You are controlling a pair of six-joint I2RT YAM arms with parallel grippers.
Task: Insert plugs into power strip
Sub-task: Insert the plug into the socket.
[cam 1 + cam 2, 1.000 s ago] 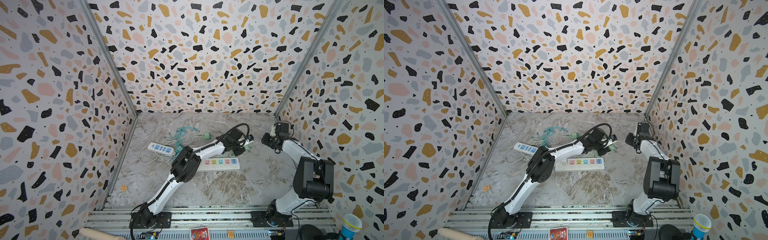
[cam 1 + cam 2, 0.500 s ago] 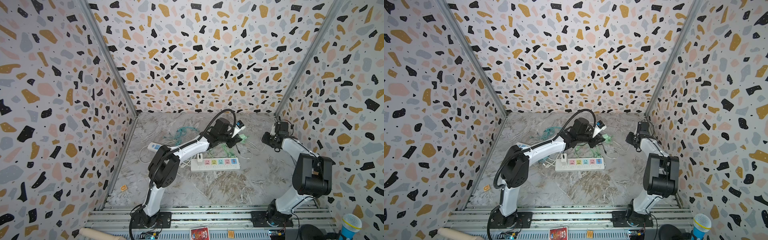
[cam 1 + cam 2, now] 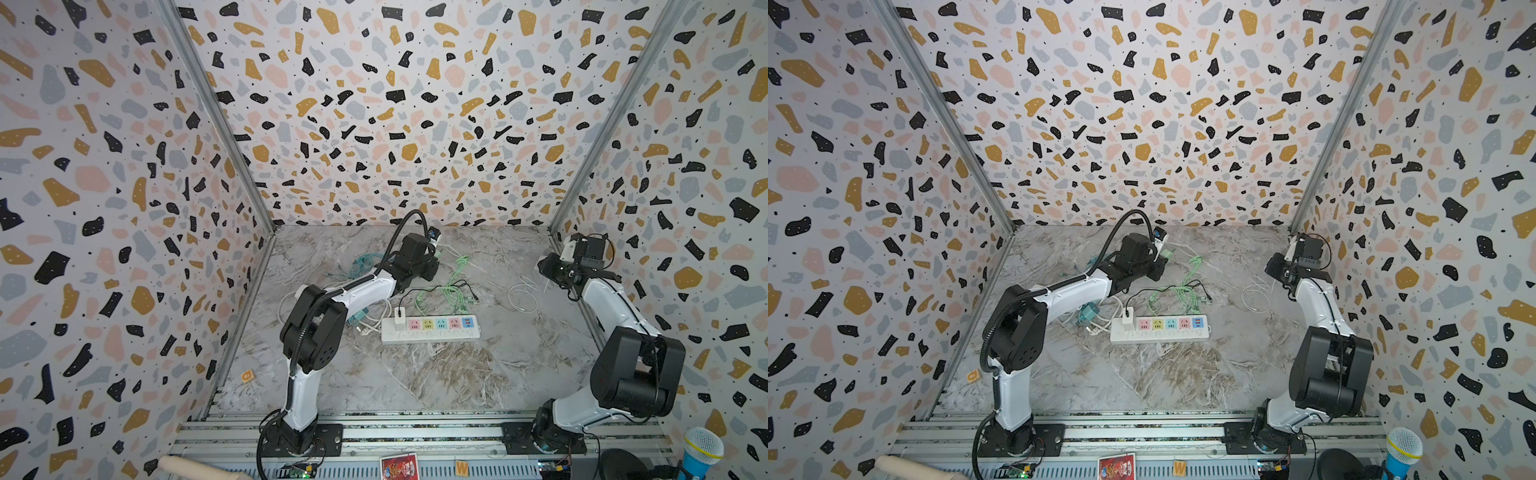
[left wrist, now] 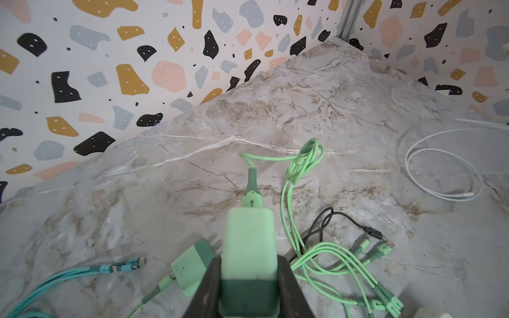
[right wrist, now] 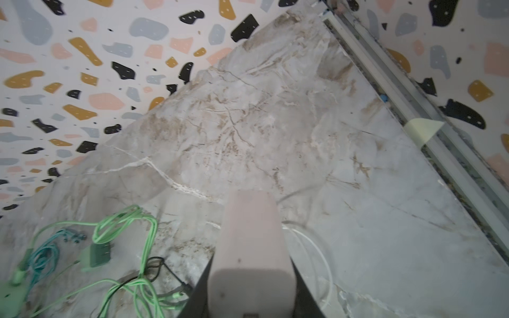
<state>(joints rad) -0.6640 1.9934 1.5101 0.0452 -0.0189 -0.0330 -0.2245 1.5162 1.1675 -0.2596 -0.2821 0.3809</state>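
Above the marble desk (image 3: 415, 374), the left gripper (image 4: 249, 260) pinches a mint green plug (image 4: 249, 236) beyond the power strip (image 3: 432, 334), while the right gripper (image 5: 250, 263) clamps a white plug (image 5: 249, 234) near the right wall (image 3: 665, 208).

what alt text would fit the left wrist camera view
The left hand grips a mint green boxy charger plug, its green cable trailing away across the grey marble tabletop. A second mint-and-dark-green plug lies beside it, near a teal cable, a black cable and a white cable loop, with terrazzo-patterned walls behind.
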